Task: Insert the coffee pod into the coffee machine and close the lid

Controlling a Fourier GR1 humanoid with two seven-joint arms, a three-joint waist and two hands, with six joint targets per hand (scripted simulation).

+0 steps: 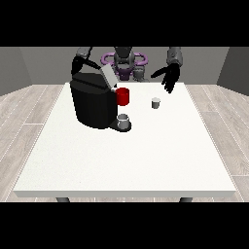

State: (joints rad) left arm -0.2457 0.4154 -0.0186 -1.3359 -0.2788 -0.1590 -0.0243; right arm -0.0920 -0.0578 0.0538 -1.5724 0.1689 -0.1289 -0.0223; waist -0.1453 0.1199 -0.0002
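White table, large, mostly bare toward the camera. Black coffee machine on the table's left-rear part, lid tilted up and open. Red pod holder at the machine's upper front. Small grey cup on the machine's drip base, below the red pod holder.

Hand at the view's right hangs above the table's far edge, fingers spread and relaxed, holding nothing, touching nothing. Hand at the view's left sits behind the machine's top, partly hidden; finger state cannot be told.

Coffee pod, small and pale, stands on the table right of the red pod holder, below and slightly left of the spread hand, apart from it.
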